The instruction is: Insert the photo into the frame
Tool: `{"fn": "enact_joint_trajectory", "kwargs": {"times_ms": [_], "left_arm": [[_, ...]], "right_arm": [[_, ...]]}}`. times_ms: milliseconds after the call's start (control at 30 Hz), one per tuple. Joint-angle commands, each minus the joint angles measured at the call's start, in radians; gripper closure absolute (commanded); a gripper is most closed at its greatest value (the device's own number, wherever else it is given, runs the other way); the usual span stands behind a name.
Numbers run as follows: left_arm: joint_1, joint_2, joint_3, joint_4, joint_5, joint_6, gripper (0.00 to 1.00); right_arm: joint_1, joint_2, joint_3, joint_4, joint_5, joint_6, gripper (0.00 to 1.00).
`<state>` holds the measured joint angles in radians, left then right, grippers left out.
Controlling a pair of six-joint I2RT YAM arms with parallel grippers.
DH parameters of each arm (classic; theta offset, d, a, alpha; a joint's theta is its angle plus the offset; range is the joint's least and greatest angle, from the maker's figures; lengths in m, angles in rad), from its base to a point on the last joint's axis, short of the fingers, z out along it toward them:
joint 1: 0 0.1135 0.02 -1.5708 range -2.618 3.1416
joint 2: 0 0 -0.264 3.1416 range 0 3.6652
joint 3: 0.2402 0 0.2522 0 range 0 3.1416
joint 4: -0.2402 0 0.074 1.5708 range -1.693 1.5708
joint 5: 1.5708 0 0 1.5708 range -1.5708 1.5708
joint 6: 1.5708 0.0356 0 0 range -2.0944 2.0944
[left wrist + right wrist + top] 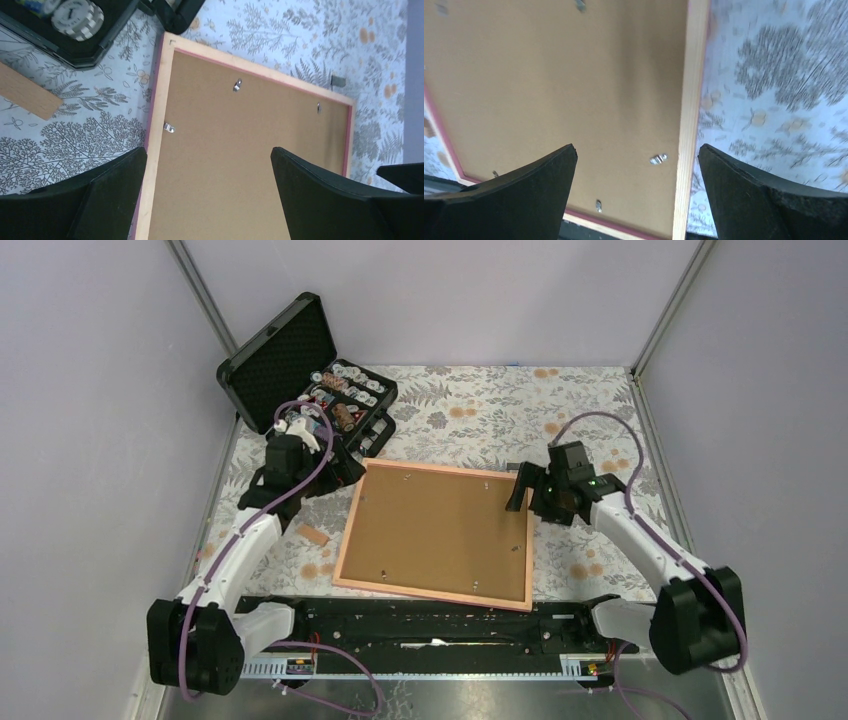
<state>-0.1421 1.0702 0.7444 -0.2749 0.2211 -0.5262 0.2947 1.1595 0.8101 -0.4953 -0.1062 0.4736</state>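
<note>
Frame (349, 528) is laid face down mid-table, backing board (437, 532) clipped in; photo can't be seen, possibly inside. Left gripper (208, 150) is held wide open, empty, at its 10 o'clock corner, right gripper (637, 147) likewise at 3 o'clock. Clips (169, 128) probably need turning next

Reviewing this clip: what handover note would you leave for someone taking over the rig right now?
Left gripper: open, empty, above the far-left corner of the pinkish-orange wooden picture frame.
Right gripper: open, empty, above its right edge.
The frame lies face down, with a brown backing board seated in it.
Photo: not in view; whether it is under the board cannot be told.
Left to do: check that first.
</note>
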Motion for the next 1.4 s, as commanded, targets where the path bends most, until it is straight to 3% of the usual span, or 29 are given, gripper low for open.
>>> {"fn": "enact_joint_trajectory", "kwargs": {"times_ms": [0,200,600,967,1133,1267,1367], "left_arm": [[-0.014,0.027,-0.005,0.016,-0.013,0.067,0.01],[-0.016,0.011,-0.015,0.022,0.027,0.075,0.01],[-0.033,0.027,-0.017,0.024,0.063,0.071,0.01],[-0.033,0.038,-0.014,0.024,0.076,0.071,0.01],[-0.033,0.036,-0.017,0.024,0.075,0.072,0.01],[-0.033,0.036,-0.017,0.024,0.073,0.072,0.01],[-0.033,0.035,-0.015,0.019,0.056,0.074,0.01]], "right_arm": [[0.014,0.055,-0.053,-0.083,-0.041,0.144,0.0],[0.071,0.065,-0.122,-0.117,0.126,0.25,0.03],[0.183,0.211,-0.121,-0.097,0.198,0.329,0.15],[0.207,0.229,-0.151,-0.083,0.256,0.307,0.55],[0.206,0.243,-0.148,-0.063,0.28,0.274,0.84],[0.205,0.263,-0.15,-0.045,0.314,0.258,0.98],[0.205,0.255,-0.13,-0.051,0.354,0.245,1.0]]}}
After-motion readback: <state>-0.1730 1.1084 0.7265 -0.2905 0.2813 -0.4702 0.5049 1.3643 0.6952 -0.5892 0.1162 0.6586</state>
